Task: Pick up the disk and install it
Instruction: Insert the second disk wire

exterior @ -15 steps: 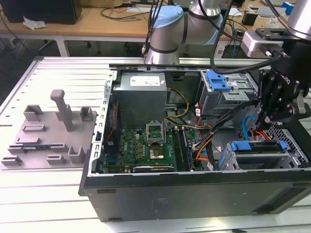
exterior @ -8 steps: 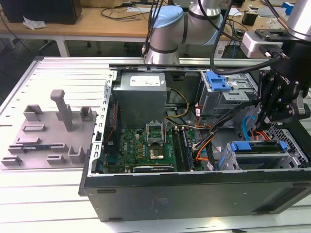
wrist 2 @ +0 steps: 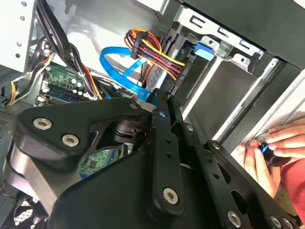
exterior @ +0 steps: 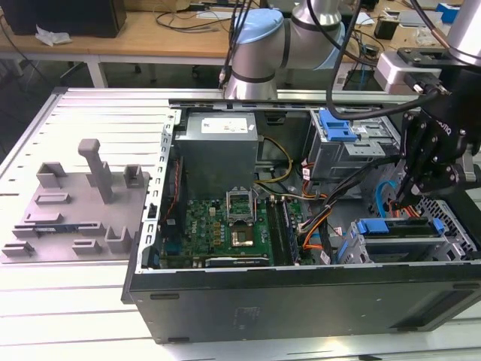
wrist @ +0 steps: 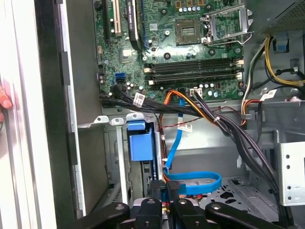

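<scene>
Hanging over the open black computer case (exterior: 301,293) on the slatted white tabletop (exterior: 75,301), the black gripper (exterior: 400,199) reaches down into the corner of the case at the exterior view's right. Just beside its tip sits the disk (exterior: 398,228), a flat silver drive framed by a blue plastic carrier, lying in the grey metal drive cage (exterior: 451,241). The disk's long axis runs from the exterior view's left to its right, and the gripper stands just above its upper edge, near or perhaps touching; I cannot tell which. A second blue-fronted carrier (exterior: 336,128) sits well apart in the upper bay, beside the grey power-supply box (exterior: 218,143).

In the second wrist view, the gripper (wrist 2: 155,98) points into the case toward a looped blue data cable (wrist 2: 119,67) and a red, yellow and orange wire bundle (wrist 2: 157,52). A person's hand (wrist 2: 267,152) rests outside the case wall.

In the first wrist view, the gripper (wrist: 167,191) sits close over the blue cable (wrist: 190,183), and the disk's blue carrier (wrist: 141,143) stands on edge in the cage just ahead of it, its length running away toward the green motherboard (wrist: 181,52). The gripper is nearly closed. Judging by how it lies, the disk appears to be in the cage rather than carried.
</scene>
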Action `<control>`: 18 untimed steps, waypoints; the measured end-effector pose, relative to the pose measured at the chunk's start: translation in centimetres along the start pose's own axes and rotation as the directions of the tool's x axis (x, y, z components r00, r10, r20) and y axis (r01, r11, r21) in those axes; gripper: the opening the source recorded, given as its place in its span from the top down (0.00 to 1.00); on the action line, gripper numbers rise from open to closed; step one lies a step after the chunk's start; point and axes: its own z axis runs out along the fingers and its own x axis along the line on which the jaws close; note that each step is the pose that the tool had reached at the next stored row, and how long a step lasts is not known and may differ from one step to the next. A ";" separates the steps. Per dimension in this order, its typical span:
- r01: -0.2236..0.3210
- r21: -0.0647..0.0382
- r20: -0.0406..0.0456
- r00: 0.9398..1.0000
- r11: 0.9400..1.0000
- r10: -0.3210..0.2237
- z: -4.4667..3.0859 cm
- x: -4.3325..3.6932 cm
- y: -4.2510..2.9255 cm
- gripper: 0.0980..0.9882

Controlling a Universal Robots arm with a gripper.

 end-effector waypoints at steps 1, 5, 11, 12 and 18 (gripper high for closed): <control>0.000 0.000 0.000 1.000 1.000 0.000 0.01 0.16 -0.02 0.93; 0.000 0.000 0.000 1.000 1.000 0.000 0.23 0.96 -0.44 0.93; 0.000 0.000 0.000 1.000 1.000 0.000 0.30 0.96 -0.45 0.93; 0.000 0.000 0.004 1.000 1.000 0.000 0.32 0.99 -0.45 0.93; 0.000 -0.003 0.028 1.000 1.000 0.001 0.36 1.16 -0.47 0.93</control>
